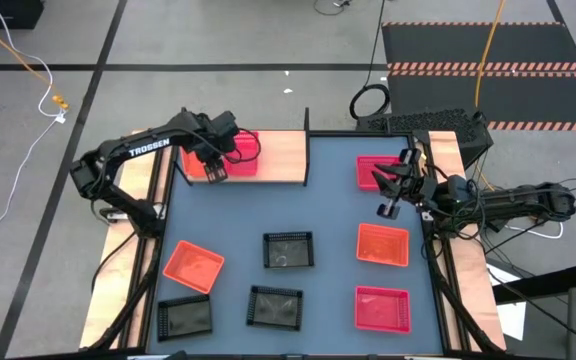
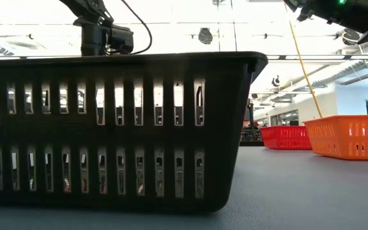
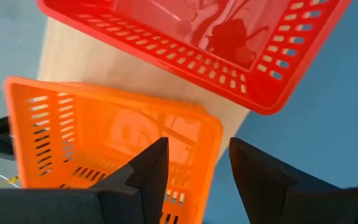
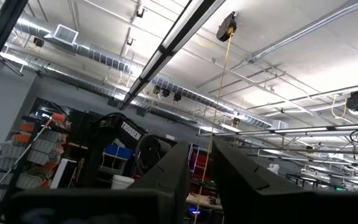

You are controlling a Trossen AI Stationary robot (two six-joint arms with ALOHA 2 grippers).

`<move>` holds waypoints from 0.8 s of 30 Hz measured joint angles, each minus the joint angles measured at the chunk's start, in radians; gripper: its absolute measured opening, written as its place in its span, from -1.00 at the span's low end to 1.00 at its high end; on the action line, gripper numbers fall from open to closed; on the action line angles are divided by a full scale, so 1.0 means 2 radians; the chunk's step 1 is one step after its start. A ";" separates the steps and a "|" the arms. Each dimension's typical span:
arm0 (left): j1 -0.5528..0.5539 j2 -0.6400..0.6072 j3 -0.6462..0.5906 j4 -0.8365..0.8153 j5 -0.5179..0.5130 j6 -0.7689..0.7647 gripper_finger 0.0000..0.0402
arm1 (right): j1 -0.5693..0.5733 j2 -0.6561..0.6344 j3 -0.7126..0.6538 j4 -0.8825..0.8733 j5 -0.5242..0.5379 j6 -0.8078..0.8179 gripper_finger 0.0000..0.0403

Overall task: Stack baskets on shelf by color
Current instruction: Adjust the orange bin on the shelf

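Note:
My left gripper [image 1: 214, 170] [image 3: 197, 168] hangs open over the left end of the pale wooden shelf [image 1: 278, 152]. An orange basket [image 3: 110, 143] sits on the board, and one finger stands inside its end wall while the other stands outside near a corner [image 3: 211, 127]; I see no touch. A red basket [image 3: 197, 43] [image 1: 240, 150] lies just beyond it on the shelf. My right gripper [image 1: 388, 208] [image 4: 201, 155] is open and holds nothing. It is raised above the table's right side and tipped up toward the ceiling, beside a pink-red basket [image 1: 376, 170].
Loose on the blue-grey table are an orange basket [image 1: 193, 265], three black baskets [image 1: 288, 250] [image 1: 185, 317] [image 1: 275, 307], another orange one [image 1: 382, 243] and a pink-red one [image 1: 382, 308]. A black upright [image 1: 307, 150] marks the shelf's right end. A black basket [image 2: 107, 128] fills the low view.

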 joint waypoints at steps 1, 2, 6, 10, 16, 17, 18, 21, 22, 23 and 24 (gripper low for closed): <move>0.000 0.000 -0.003 0.000 0.001 0.001 -0.14 | 0.000 0.000 0.000 0.000 0.000 -0.004 -0.67; 0.000 0.000 -0.006 0.000 0.001 0.001 -0.14 | 0.000 0.000 0.000 -0.002 0.000 -0.009 -0.67; 0.000 0.000 -0.017 0.015 0.000 0.006 -0.14 | 0.000 0.000 0.000 -0.008 0.000 -0.018 -0.67; 0.000 0.000 -0.032 0.023 -0.001 0.020 -0.14 | 0.000 0.000 0.000 -0.008 0.000 -0.018 -0.67; -0.001 0.000 -0.035 0.023 -0.001 0.022 -0.14 | 0.000 0.000 0.000 -0.011 -0.001 -0.020 -0.67; -0.001 0.000 -0.035 0.022 -0.001 0.026 -0.15 | 0.000 0.000 0.000 -0.011 -0.001 -0.020 -0.67; -0.002 0.000 -0.035 0.022 -0.001 0.031 -0.17 | 0.000 0.000 0.000 -0.011 -0.001 -0.020 -0.67; -0.006 0.000 -0.035 0.022 -0.001 0.039 -0.31 | 0.000 0.000 0.000 -0.011 -0.001 -0.020 -0.67; -0.007 0.000 -0.035 0.022 -0.001 0.037 -0.36 | 0.000 0.000 0.000 -0.011 -0.001 -0.020 -0.67; -0.008 0.000 -0.035 0.022 -0.001 0.035 -0.42 | 0.000 0.000 0.000 -0.011 -0.001 -0.020 -0.67; -0.009 0.000 -0.035 0.022 -0.001 0.034 -0.46 | 0.000 0.000 0.000 -0.011 -0.001 -0.020 -0.67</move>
